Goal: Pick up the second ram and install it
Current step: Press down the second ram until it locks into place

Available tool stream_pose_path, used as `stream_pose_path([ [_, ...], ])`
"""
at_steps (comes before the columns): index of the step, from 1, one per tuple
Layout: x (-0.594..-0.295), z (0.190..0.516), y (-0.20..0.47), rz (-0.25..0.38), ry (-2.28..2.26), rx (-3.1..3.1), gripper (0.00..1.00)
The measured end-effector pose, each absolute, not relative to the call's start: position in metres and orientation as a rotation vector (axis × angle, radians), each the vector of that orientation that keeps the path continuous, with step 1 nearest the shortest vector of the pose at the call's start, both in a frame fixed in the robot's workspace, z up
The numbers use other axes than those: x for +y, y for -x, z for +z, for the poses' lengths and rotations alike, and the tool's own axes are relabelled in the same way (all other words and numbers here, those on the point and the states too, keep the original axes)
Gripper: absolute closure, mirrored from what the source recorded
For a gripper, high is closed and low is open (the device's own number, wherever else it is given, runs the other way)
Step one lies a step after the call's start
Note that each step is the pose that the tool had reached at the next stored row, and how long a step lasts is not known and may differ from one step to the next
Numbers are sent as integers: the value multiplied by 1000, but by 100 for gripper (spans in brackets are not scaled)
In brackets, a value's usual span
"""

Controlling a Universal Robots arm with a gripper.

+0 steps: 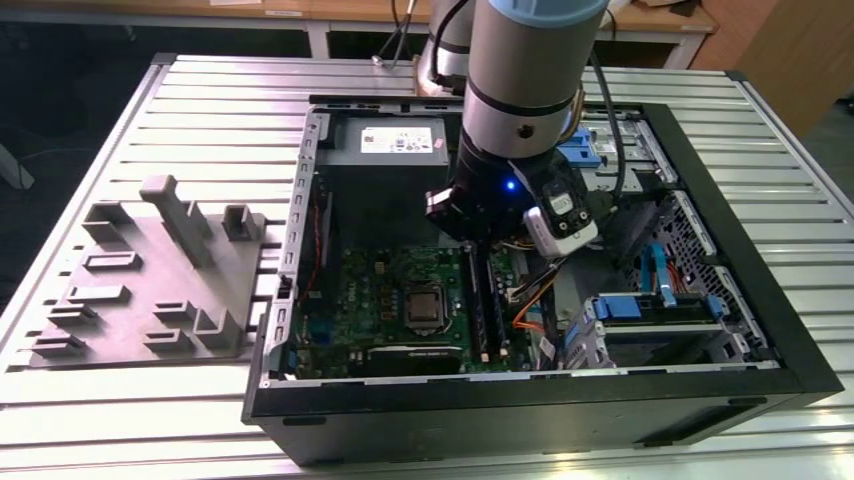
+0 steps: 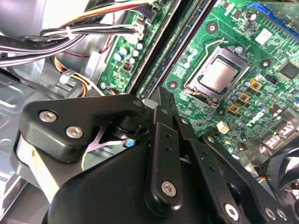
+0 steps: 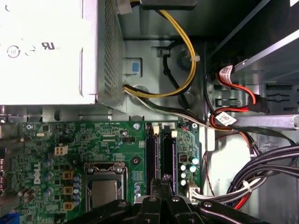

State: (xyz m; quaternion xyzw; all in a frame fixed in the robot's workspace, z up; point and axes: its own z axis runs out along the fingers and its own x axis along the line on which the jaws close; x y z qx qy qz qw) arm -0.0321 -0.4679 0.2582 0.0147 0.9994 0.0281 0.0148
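Observation:
My gripper hangs low inside the open computer case, right over the far end of the two long dark ram slots on the green motherboard. In both wrist views its black fingers are pressed together, the tips just above the slots. I see nothing between the fingers. The second ram cannot be told apart from the dark slot rails, so I cannot say whether it sits in a slot.
The processor socket lies beside the slots. The grey power supply sits at the case's far end, with yellow and black cables nearby. Blue drive bays fill the exterior view's right. A grey fixture stands outside the case.

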Motion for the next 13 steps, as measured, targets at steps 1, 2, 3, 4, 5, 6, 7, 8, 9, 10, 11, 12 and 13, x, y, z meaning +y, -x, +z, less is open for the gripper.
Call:
stream_pose_path([
  [1, -468, 258, 32, 88, -46, 3110, 90],
  [2, -468, 257, 32, 89, -46, 3110, 90],
  [3, -468, 257, 32, 89, -46, 3110, 90],
  [4, -468, 256, 32, 88, -46, 3110, 90],
  [5, -467, 256, 31, 87, -45, 3110, 90],
  [6, -467, 256, 31, 87, -45, 3110, 90],
  [7, -467, 256, 30, 87, -45, 3110, 90],
  [8, -467, 255, 30, 88, -45, 3110, 90],
  [9, -467, 255, 30, 88, -45, 3110, 90],
  [10, -466, 254, 30, 87, -45, 3110, 90],
  [11, -465, 254, 29, 87, -45, 3110, 90],
  [12, -463, 253, 29, 87, -45, 3110, 90],
  [13, -461, 253, 29, 87, -45, 3110, 90],
])
